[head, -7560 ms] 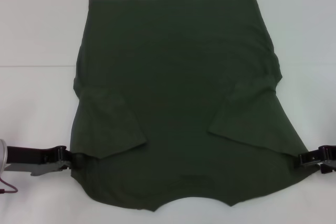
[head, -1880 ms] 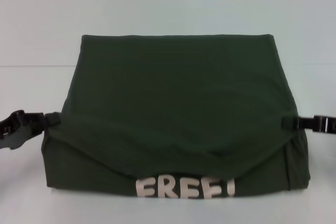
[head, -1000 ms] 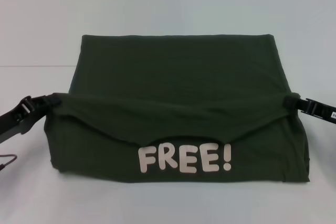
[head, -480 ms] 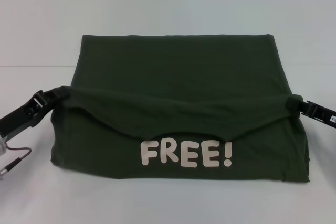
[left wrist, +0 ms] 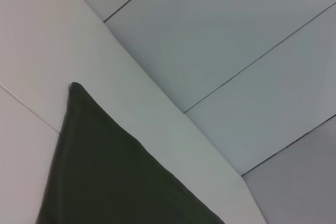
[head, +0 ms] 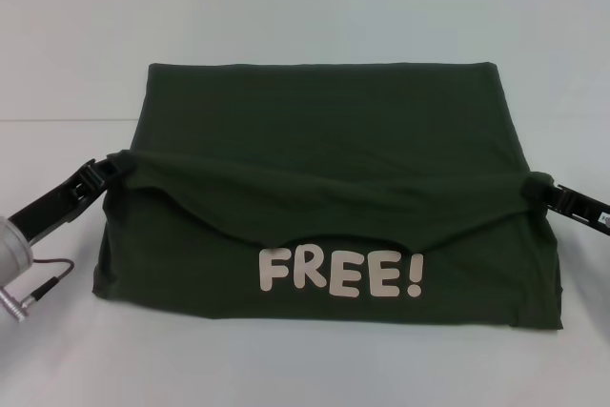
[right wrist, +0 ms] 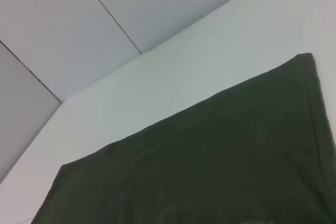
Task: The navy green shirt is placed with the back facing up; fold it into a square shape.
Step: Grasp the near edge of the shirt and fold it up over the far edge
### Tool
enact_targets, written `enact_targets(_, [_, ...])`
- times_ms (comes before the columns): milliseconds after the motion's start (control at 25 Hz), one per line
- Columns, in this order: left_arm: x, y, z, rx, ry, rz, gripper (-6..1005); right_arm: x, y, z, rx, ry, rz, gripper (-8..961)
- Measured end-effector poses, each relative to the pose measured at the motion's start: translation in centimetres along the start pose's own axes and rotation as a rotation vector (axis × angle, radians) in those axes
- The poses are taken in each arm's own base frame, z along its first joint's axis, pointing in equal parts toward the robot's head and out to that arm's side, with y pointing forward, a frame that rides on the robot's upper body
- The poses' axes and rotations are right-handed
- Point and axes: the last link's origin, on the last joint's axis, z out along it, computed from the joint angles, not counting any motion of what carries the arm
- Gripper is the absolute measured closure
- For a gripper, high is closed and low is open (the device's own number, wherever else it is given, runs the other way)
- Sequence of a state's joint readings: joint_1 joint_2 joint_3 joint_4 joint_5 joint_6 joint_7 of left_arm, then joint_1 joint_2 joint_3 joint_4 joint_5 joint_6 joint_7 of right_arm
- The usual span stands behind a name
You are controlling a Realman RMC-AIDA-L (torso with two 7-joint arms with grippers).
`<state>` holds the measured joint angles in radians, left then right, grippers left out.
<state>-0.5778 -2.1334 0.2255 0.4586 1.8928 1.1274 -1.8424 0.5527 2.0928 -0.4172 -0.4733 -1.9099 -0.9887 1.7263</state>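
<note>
Item one, table: a single pale, flat work surface, carrying the whole job; a faint seam line crosses it on the left. Item two, navy green shirt: one garment, dark olive, lying in the middle of the table, its far part flat and plain, its near part doubled over so that a raised flap runs across the width and sags in the centre. Item three, lettering: one pale cream word, "FREE!", showing on the lower layer just below the sagging flap edge. Item four, left gripper: one, at the shirt's left edge, pinched on the corner of the flap, the cloth bunched at its tips. Item five, right gripper: one, at the shirt's right edge, likewise clamped on the opposite corner of the flap. Both wrist views show only green cloth, table and the grey panels beyond, no fingers. Judgement on the step in hand: the flap is being held nearly still roughly midway across the shirt, to be set down there. To do it well, both arms should travel at one pace and one height, with enough outward tension to take out the central sag, and set the carried edge down square to the far hem before letting go; uneven travel would skew the fold.
</note>
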Motion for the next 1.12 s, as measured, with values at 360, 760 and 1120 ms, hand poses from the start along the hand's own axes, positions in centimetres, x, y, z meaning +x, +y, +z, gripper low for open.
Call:
enact_targets(360, [-0.2,0.3,1.2,0.025,0.012,0.027,938,0.0,-0.1,0.3,0.020,-0.021,0.000,851])
enact_targets(760, [0.1,0.3,1.8,0.046,0.020,0.031,937,0.1,-0.2,0.6,0.039,-0.035,0.010,831])
enact_targets(1120, [-0.2,0.3,2.2,0.064,0.025,0.029,935,0.1,0.1,1.0,0.033,-0.032,0.002,813])
